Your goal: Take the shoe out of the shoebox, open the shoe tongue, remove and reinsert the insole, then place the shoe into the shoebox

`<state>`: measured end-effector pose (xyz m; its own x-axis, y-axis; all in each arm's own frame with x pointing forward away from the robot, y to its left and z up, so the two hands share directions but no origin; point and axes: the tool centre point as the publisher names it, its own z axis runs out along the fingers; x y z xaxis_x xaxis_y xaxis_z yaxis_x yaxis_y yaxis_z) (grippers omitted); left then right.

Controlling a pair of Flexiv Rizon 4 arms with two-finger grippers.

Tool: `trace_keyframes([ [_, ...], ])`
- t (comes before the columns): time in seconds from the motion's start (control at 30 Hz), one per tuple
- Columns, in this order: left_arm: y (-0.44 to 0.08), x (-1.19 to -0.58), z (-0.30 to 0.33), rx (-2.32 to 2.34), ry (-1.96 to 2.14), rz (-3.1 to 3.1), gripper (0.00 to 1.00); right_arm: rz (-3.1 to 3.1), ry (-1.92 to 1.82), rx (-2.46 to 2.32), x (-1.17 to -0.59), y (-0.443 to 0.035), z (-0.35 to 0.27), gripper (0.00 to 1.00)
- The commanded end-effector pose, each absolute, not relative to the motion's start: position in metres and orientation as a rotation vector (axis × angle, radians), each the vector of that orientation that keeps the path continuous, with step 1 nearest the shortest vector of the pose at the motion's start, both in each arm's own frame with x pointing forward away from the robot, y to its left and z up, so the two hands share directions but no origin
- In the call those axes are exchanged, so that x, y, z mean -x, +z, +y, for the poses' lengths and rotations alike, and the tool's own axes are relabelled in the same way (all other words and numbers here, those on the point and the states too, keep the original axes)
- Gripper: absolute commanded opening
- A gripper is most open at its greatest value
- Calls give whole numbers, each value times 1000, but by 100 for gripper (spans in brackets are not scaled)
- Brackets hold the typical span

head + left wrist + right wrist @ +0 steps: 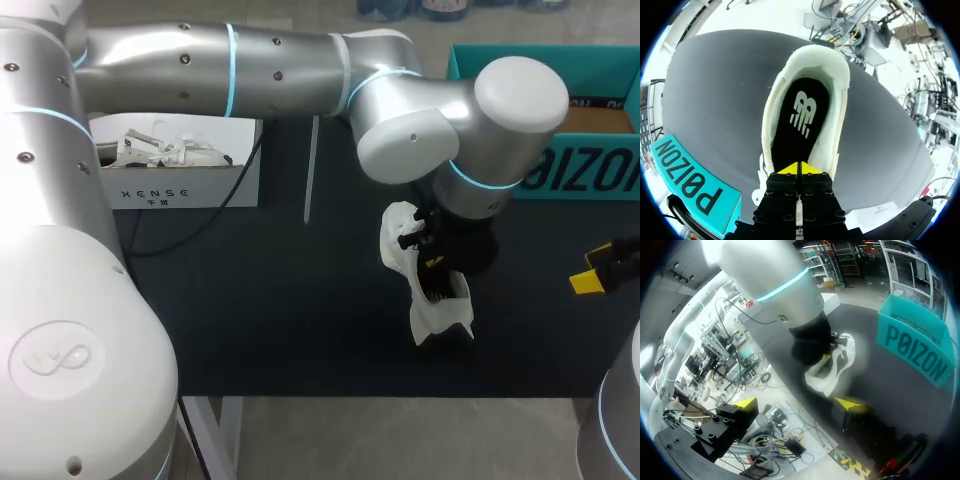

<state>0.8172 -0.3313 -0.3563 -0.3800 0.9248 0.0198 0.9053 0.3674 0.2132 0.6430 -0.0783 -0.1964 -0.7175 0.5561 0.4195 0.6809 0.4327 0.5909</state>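
The left gripper (799, 169) is pointed down into the shoe (836, 75), closed above the insole (802, 120). The right gripper (797, 403) is held spread open.

Bright, even light falls from overhead, so the left arm (270, 70) shows a soft sheen on its silver shells instead of hard glare, and the dark table mat (250, 300) swallows nearly all shadow around the white shoe (440, 318). From the left wrist the shoe's pale collar is almost washed out against the black insole (800, 127), and lines bow toward the rim. From the right wrist, shoe and arm look smeared and soft.
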Motion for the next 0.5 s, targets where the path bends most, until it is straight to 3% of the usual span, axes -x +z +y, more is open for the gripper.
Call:
trace_keyframes([
  [0.03, -361, -824, -346, -1715, 246, 2483, 0, -2545, -1159, 1135, -630, -195, -79, 100],
  [0.17, -357, -819, -352, -1731, 209, 2464, 0, -2545, -1159, 1135, -630, -195, -79, 100],
  [0.2, -356, -818, -351, -1733, 200, 2467, 10, -2545, -1159, 1135, -630, -195, -79, 100],
  [0.23, -356, -816, -351, -1739, 198, 2471, 30, -2545, -1159, 1135, -630, -195, -79, 100],
  [0.27, -357, -813, -350, -1738, 195, 2479, 44, -2545, -1159, 1135, -630, -195, -79, 100],
  [0.33, -359, -809, -347, -1743, 178, 2491, 93, -2545, -1159, 1135, -630, -195, -79, 100],
  [0.37, -361, -807, -345, -1737, 170, 2507, 100, -2545, -1159, 1135, -630, -195, -79, 100],
  [0.5, -373, -801, -338, -1722, 148, 2553, 100, -2545, -1159, 1135, -630, -195, -79, 100],
])
